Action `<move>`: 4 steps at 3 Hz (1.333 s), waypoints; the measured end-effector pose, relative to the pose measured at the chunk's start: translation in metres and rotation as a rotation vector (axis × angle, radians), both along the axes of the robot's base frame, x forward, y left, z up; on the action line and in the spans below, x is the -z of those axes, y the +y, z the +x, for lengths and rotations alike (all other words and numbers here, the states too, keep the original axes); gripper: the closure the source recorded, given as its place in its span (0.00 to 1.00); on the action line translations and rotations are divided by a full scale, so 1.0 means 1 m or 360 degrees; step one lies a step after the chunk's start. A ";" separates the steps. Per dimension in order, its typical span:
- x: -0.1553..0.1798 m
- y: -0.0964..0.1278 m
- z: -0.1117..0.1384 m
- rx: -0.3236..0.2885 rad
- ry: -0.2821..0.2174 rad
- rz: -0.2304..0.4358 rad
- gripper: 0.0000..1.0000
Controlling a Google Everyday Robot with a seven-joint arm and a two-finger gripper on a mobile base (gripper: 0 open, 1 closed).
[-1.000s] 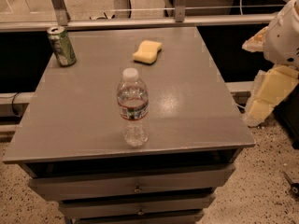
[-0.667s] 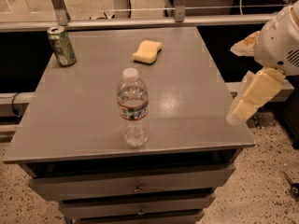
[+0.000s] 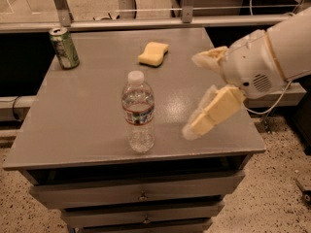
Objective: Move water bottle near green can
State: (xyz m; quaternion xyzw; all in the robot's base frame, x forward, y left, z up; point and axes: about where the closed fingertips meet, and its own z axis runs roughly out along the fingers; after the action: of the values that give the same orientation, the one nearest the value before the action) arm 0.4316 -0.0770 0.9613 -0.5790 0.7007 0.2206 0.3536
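The water bottle (image 3: 139, 111) stands upright near the front edge of the grey table (image 3: 87, 106); it is clear, with a white cap and a red, white and blue label. The green can (image 3: 63, 47) stands upright at the table's far left corner, well apart from the bottle. My gripper (image 3: 195, 96) comes in from the right, above the table's right side, a little to the right of the bottle and not touching it. Its two cream fingers are spread apart and hold nothing.
A yellow sponge (image 3: 153, 53) lies at the back middle of the table. Drawers (image 3: 141, 195) sit under the tabletop. A metal rail (image 3: 146, 23) runs behind the table. A cable (image 3: 269, 111) hangs at the right.
My gripper has moved left from beyond the table's right edge to over the table, closer to the bottle. The bottle, can and sponge have not moved.
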 end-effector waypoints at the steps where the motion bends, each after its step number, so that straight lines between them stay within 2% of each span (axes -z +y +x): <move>1: 0.004 0.056 -0.008 -0.0130 -0.0010 0.0265 0.00; 2: 0.008 0.099 -0.016 -0.0229 0.0010 0.0476 0.00; 3: 0.016 0.128 -0.023 -0.0287 0.0029 0.0602 0.00; 4: 0.036 0.138 -0.020 -0.0266 0.0061 0.0658 0.16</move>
State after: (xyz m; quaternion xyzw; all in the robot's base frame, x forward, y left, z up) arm 0.4120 0.0612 0.9252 -0.5458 0.5968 0.3992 0.4318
